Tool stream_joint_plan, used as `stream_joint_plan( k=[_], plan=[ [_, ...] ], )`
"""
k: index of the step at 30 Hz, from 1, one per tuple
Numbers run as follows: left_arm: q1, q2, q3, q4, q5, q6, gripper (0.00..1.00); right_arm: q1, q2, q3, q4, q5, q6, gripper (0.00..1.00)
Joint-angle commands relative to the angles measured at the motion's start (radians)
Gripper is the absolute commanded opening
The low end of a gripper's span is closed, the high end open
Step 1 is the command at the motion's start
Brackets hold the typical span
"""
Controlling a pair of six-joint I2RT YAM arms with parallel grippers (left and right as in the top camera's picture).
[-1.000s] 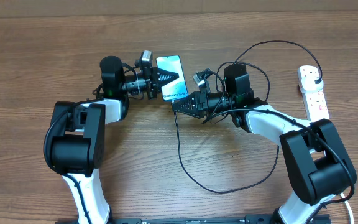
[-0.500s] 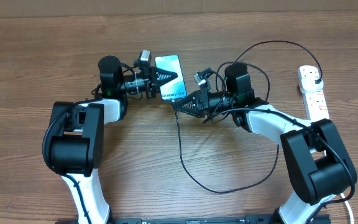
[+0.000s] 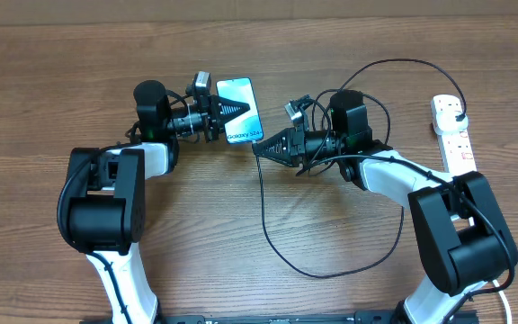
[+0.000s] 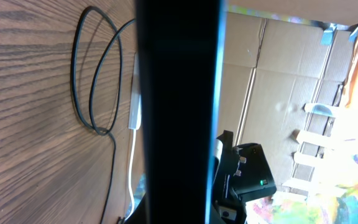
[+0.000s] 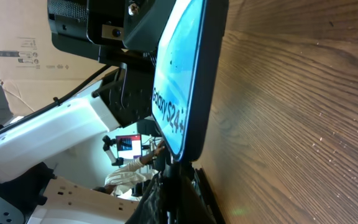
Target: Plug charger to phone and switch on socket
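Light-blue screen is lit on the phone [image 3: 248, 94]. It sits toward the far middle of the wooden surface [image 3: 61, 81], screen showing from above, bottom edge angled toward the right arm. The left hand [image 3: 233, 110] is pressed together on the phone's left long side, pinching it. The right hand [image 3: 259, 149] is just off the phone's bottom corner, pinched shut on the connector end of the charger [image 3: 263, 207]. The tip is right at the bottom edge, can't tell if it's actually in. From there the cable runs toward the near edge, loops wide to the right, and arcs over to the socket [image 3: 454, 139]. That lies by the right edge, well apart from the phone.
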Motion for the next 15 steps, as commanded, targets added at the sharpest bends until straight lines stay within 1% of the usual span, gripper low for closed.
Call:
stream_joint_plan(
  k=[1, 15],
  plan=[
    [-0.020, 0.000, 0.021, 0.013, 0.026, 0.001, 0.05, 0.010, 0.005, 0.001, 0.014, 0.014, 0.009, 0.04],
    [-0.031, 0.000, 0.021, 0.013, 0.005, -0.007, 0.05, 0.010, 0.005, 0.001, 0.016, 0.018, 0.016, 0.04]
  ],
)
